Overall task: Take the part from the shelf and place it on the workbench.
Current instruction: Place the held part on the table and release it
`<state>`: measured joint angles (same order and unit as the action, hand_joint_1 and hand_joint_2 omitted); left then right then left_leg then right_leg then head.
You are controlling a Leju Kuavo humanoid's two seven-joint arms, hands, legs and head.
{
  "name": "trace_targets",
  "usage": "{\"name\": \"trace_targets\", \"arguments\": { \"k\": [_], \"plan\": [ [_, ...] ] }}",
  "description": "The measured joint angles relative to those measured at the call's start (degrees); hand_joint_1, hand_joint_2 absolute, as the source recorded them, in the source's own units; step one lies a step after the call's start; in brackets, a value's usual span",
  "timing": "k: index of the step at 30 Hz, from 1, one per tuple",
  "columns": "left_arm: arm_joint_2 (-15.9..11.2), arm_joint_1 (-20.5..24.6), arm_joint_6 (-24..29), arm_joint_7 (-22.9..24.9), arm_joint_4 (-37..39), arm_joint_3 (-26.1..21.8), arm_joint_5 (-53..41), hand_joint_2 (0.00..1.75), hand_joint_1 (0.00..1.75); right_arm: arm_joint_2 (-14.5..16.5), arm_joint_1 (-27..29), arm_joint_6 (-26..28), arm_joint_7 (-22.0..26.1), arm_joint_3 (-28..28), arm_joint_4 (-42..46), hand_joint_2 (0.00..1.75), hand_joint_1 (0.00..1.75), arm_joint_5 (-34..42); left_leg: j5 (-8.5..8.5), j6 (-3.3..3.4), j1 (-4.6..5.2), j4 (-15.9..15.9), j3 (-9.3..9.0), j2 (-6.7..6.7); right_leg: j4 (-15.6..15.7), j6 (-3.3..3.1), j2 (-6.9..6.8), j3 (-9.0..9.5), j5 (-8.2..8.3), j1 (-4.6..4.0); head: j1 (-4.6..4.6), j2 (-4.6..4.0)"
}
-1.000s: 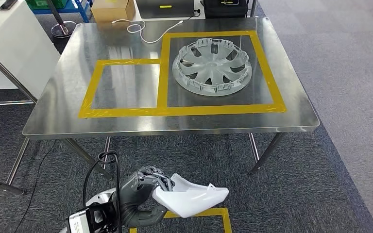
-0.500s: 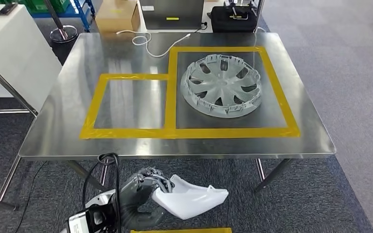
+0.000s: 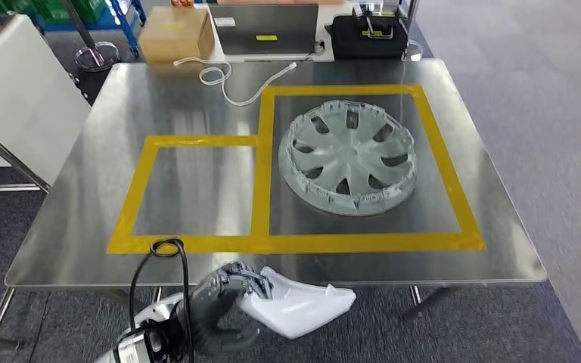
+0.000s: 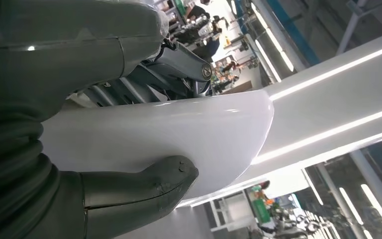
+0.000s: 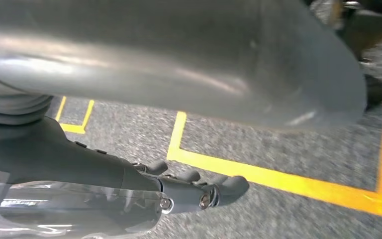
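The part is a white, glossy curved shell (image 3: 302, 306), held low in front of the workbench's near edge in the head view. My left hand (image 3: 223, 302) grips it at its left end. In the left wrist view the thumb (image 4: 144, 184) presses under the white shell (image 4: 179, 139) and the fingers lie over its other side. The steel workbench (image 3: 197, 98) carries two yellow taped rectangles. The left rectangle (image 3: 189, 189) is bare; a grey wheel cover (image 3: 350, 159) lies in the right one. My right hand (image 5: 129, 174) hangs over the carpet, fingers stretched out and holding nothing.
Behind the table's far edge are a cardboard box (image 3: 175, 32), a laptop (image 3: 268, 29) and a black bag (image 3: 368, 34). A white cable (image 3: 234, 79) loops on the far part of the tabletop. A white cabinet (image 3: 15, 83) stands at the left. Yellow floor tape (image 5: 278, 179) crosses the grey carpet.
The whole picture has shifted: the camera has come closer to the table, whose near edge now lies just beyond the part. My left hand keeps its hold on the white shell.
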<state>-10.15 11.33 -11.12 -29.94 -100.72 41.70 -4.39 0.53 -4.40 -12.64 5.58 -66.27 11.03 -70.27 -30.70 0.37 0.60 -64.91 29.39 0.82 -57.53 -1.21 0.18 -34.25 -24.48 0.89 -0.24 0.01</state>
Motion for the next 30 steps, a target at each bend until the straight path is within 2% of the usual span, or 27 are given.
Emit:
{"name": "trace_targets", "arguments": {
  "k": [1, 2, 3, 4, 5, 6, 7, 8, 9, 10, 12, 14, 16, 18, 19, 20, 21, 23, 24, 25, 26, 27, 30],
  "plan": [
    [-0.1, 0.0, 0.5, 0.1, 0.0, 0.0, -0.6, 1.75, 1.75, 0.0, 0.0, 0.0, 0.0, 0.0, 0.0, 0.00, 0.00, 0.1, -1.03, -0.43, -0.23, -3.3, 2.23, -0.13, 0.2, -0.16, 0.00, 0.57, -0.37, 0.05, -0.08, -0.01],
    [-0.1, 0.0, 1.2, 0.2, 0.0, 0.0, -1.3, 1.75, 1.75, 0.0, -0.1, 0.0, 0.0, 0.0, 0.0, 0.00, 0.00, 0.1, -2.76, -0.80, -0.53, -6.1, 4.48, -0.21, 0.3, -0.23, 0.01, 1.08, -0.82, 0.09, -0.09, -0.01],
    [-0.2, -0.1, 2.2, 0.4, 0.0, 0.1, -2.3, 1.75, 1.75, 0.0, -0.1, 0.1, 0.1, 0.0, 0.0, 0.00, 0.00, 0.2, -4.39, -1.09, -0.81, -7.7, 6.31, -0.29, 0.4, -0.17, 0.03, 1.67, -1.35, 0.14, -0.09, -0.01],
    [-0.3, -0.2, 3.3, 0.7, 0.0, 0.1, -3.3, 1.75, 1.75, 0.0, -0.1, 0.1, 0.1, 0.0, 0.0, 0.00, 0.00, 0.2, -5.12, -1.32, -1.05, -7.9, 7.48, -0.37, 0.4, -0.08, 0.05, 2.33, -1.91, 0.21, -0.09, -0.01],
    [-0.4, -0.3, 4.5, 1.0, 0.0, 0.1, -4.3, 1.75, 1.75, 0.0, -0.1, 0.1, 0.1, 0.0, 0.0, 0.00, 0.00, 0.3, -4.28, -1.46, -1.24, -6.4, 7.90, -0.43, 0.3, 0.07, 0.08, 3.09, -2.49, 0.31, -0.10, -0.01],
    [-0.6, -0.3, 5.8, 1.5, 0.0, 0.1, -5.6, 1.75, 1.75, 0.0, -0.1, 0.1, 0.2, 0.0, 0.0, 0.00, 0.00, 0.3, -1.80, -1.53, -1.38, -3.5, 7.61, -0.47, 0.3, 0.27, 0.10, 3.91, -3.07, 0.42, -0.11, -0.01],
    [-0.8, -0.2, 7.3, 2.0, 0.0, 0.0, -7.2, 1.75, 1.75, 0.1, 0.0, 0.2, 0.3, 0.0, 0.0, 0.00, 0.00, 0.3, 1.76, -1.50, -1.45, 0.2, 6.97, -0.53, 0.3, 0.50, 0.12, 4.57, -3.61, 0.50, -0.11, -0.01],
    [-1.1, -0.1, 8.9, 2.4, 0.0, -0.1, -9.0, 1.75, 1.75, 0.1, 0.0, 0.2, 0.4, 0.0, 0.0, 0.00, 0.00, 0.3, 4.45, -1.40, -1.37, 3.4, 6.50, -0.61, 0.3, 0.79, 0.16, 5.09, -4.09, 0.54, -0.11, -0.01],
    [-1.4, 0.1, 10.6, 2.9, 0.0, -0.3, -11.3, 1.75, 1.75, 0.1, -0.1, 0.2, 0.5, 0.0, 0.0, 0.00, 0.00, 0.3, 6.22, -1.15, -1.25, 5.4, 6.21, -0.67, 0.2, 1.14, 0.19, 5.31, -4.48, 0.53, -0.11, -0.01],
    [-1.8, 0.3, 12.2, 3.3, -0.1, -0.4, -13.9, 1.75, 1.75, 0.1, -0.1, 0.2, 0.6, 0.0, 0.0, 0.00, 0.00, 0.3, 7.05, -0.79, -1.07, 6.3, 6.20, -0.68, 0.1, 1.53, 0.20, 5.35, -4.81, 0.52, -0.11, -0.01],
    [-2.8, 1.0, 15.3, 4.1, -0.3, -0.6, -19.8, 1.75, 1.75, 0.1, -0.2, 0.1, 0.7, 0.0, 0.0, 0.00, 0.00, 0.1, 7.03, 0.02, -0.86, 6.2, 6.24, -0.55, 0.3, 2.35, 0.16, 5.46, -5.20, 0.49, -0.14, -0.01],
    [-3.7, 1.8, 18.2, 5.3, -0.7, -0.7, -25.6, 1.75, 1.75, 0.1, -0.3, 0.0, 0.7, 0.0, 0.0, 0.00, 0.00, 0.0, 7.39, 0.72, -1.01, 6.9, 5.80, -0.47, -0.2, 2.91, 0.10, 5.42, -6.02, 0.54, -0.08, -0.01],
    [-4.4, 2.8, 20.4, 6.8, -1.0, -0.7, -30.6, 1.75, 1.75, 0.1, -0.3, -0.1, 0.8, 0.0, 0.0, 0.00, 0.00, -0.1, 7.49, 1.32, -1.05, 7.6, 5.30, -0.50, -4.8, 3.09, 0.08, 3.15, -8.59, 0.48, 0.09, -0.01],
    [-5.8, 3.6, 21.7, 8.9, -1.1, -0.7, -35.8, 1.75, 1.75, 0.1, -0.3, -0.2, 0.9, 0.0, 0.0, 0.00, 0.00, -0.3, 7.25, 1.81, -0.72, 7.6, 5.11, -0.52, -12.6, 3.13, 0.09, -1.49, -11.63, 0.36, 0.19, -0.01],
    [-6.7, 3.8, 22.4, 10.2, -1.1, -0.7, -38.7, 1.75, 1.75, 0.1, -0.3, -0.3, 1.0, 0.0, 0.0, 0.00, 0.00, -0.3, 7.08, 1.95, -0.54, 7.6, 5.05, -0.52, -15.4, 3.10, 0.09, -3.51, -12.10, 0.36, 0.21, -0.01],
    [-7.7, 3.9, 23.0, 11.5, -1.0, -0.8, -41.5, 1.75, 1.75, 0.1, -0.3, -0.3, 1.1, 0.0, 0.0, 0.00, 0.00, -0.4, 6.89, 2.05, -0.40, 7.5, 4.96, -0.49, -16.4, 3.02, 0.08, -4.72, -11.47, 0.36, 0.19, -0.01],
    [-8.7, 3.9, 23.8, 12.8, -0.9, -1.0, -44.5, 1.75, 1.75, 0.1, -0.3, -0.4, 1.2, 0.0, 0.0, 0.00, 0.00, -0.5, 6.67, 2.06, -0.31, 7.4, 4.84, -0.45, -15.1, 2.86, 0.07, -4.74, -9.68, 0.34, 0.19, -0.01],
    [-10.8, 3.8, 25.9, 15.6, -0.3, -1.5, -51.2, 1.75, 1.75, 0.1, -0.2, -0.5, 1.2, 0.0, 0.0, 0.00, 0.00, -0.7, 6.14, 1.89, -0.22, 7.0, 4.54, -0.35, -7.9, 2.25, 0.08, -2.22, -4.69, 0.19, 0.21, -0.01],
    [-11.8, 3.7, 27.0, 17.0, 0.2, -1.8, -54.5, 1.75, 1.75, 0.0, -0.3, -0.5, 1.2, 0.0, 0.0, 0.00, 0.00, -0.8, 5.87, 1.70, -0.12, 6.7, 4.45, -0.32, -4.4, 1.93, 0.09, -0.86, -3.00, 0.00, 0.21, -0.01],
    [-12.8, 3.6, 27.9, 18.2, 0.7, -2.1, -57.0, 1.75, 1.75, 0.0, -0.3, -0.5, 1.2, 0.0, 0.0, 0.00, 0.00, -0.9, 5.65, 1.47, -0.05, 6.5, 4.43, -0.31, -2.2, 1.66, 0.11, 0.04, -2.13, -0.18, 0.20, -0.01],
    [-13.8, 3.4, 28.6, 19.2, 1.4, -2.5, -58.9, 1.75, 1.75, -0.1, -0.4, -0.5, 1.2, 0.0, 0.0, 0.00, 0.00, -0.9, 5.52, 1.20, -0.02, 6.5, 4.42, -0.33, -1.3, 1.45, 0.14, 0.35, -2.09, -0.38, 0.18, -0.01],
    [-14.8, 3.3, 28.9, 20.2, 2.0, -2.9, -60.5, 1.75, 1.75, -0.1, -0.4, -0.6, 1.2, 0.0, 0.0, 0.00, 0.00, -0.9, 5.46, 0.90, -0.01, 6.5, 4.40, -0.34, -1.2, 1.30, 0.18, 0.39, -2.14, -0.53, 0.18, -0.01],
    [-17.8, 2.6, 29.1, 23.5, 4.0, -4.3, -64.2, 1.75, 1.75, -0.1, -0.3, -0.6, 1.2, 0.0, 0.0, 0.00, 0.00, -0.9, 4.72, -0.04, -0.06, 5.9, 4.37, -0.38, -0.4, 0.42, 0.16, 0.86, -1.79, -0.17, 0.11, -0.01]
  ]
}}
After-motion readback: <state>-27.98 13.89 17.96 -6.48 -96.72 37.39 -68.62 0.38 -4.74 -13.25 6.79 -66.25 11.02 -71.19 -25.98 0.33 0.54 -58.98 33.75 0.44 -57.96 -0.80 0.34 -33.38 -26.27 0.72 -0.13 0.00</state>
